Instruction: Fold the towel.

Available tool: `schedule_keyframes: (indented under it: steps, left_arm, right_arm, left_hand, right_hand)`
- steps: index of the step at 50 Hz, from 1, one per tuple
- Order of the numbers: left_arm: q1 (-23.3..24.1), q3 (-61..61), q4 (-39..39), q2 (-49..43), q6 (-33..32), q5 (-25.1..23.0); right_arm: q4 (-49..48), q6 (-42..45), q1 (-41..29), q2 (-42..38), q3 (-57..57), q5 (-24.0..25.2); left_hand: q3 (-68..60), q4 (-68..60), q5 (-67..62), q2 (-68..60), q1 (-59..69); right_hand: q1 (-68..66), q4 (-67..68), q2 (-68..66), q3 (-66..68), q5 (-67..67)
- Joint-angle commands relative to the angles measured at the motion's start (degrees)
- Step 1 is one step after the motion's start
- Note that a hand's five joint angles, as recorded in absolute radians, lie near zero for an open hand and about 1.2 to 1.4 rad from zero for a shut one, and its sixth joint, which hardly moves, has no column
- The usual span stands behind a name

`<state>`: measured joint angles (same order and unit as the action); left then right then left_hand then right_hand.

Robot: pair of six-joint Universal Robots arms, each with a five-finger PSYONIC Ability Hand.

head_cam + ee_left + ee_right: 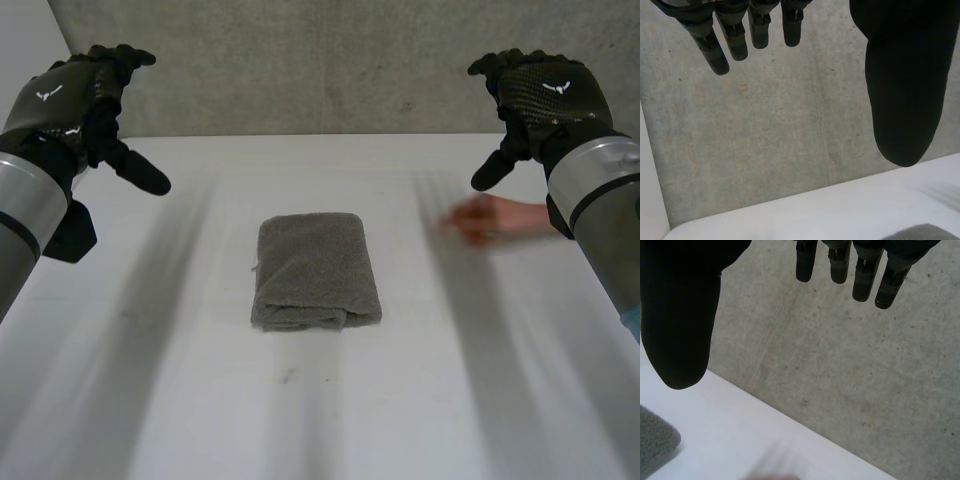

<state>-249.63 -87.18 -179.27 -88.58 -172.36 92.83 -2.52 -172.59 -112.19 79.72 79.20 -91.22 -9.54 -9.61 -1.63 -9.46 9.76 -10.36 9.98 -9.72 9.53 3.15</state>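
Note:
A grey towel (315, 270) lies folded into a compact rectangle in the middle of the white table (180, 400). My left hand (85, 95) is raised high at the far left, fingers (720, 45) straight and thumb spread, holding nothing. My right hand (540, 95) is raised high at the far right, likewise open, with its fingers (860, 275) straight. Both hands are well above and apart from the towel. A corner of the towel (920, 233) appears below the left hand's thumb, and another towel corner (655, 440) below the right hand's thumb.
A person's hand (490, 218) is moving over the table to the right of the towel, under my right hand. A grey concrete wall (330, 60) stands behind the table's far edge.

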Motion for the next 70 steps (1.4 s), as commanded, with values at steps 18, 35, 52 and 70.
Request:
schedule_keyframes:
  steps: [18,35,52,70]
  left_arm:
    - [0.8,7.4,0.1,-3.4,0.2,-5.6]
    - [0.7,6.1,-0.5,-3.4,0.0,-5.7]
    - [-0.2,6.6,-0.5,-3.1,0.0,-5.7]
    - [-0.1,6.2,-0.5,-2.7,0.0,-5.7]
  right_arm:
    - [-0.4,1.0,0.9,0.4,1.1,1.0]
    - [-0.1,0.9,0.7,0.3,1.1,1.1]
    - [-0.3,0.9,0.2,0.5,1.3,1.2]
    - [-0.3,0.8,0.4,0.5,1.4,1.2]
  left_hand:
    - [-0.5,-0.4,1.6,-0.6,0.3]
    - [-0.5,-0.4,1.6,-0.6,0.3]
    - [-0.5,-0.4,1.6,-0.6,0.3]
    - [-0.5,-0.4,1.6,-0.6,0.3]
  right_hand:
    - [0.4,0.0,-0.3,0.5,-3.1]
    - [0.4,0.0,-0.3,0.5,-3.1]
    - [0.4,0.0,-0.3,0.5,-3.1]
    - [0.4,0.0,-0.3,0.5,-3.1]
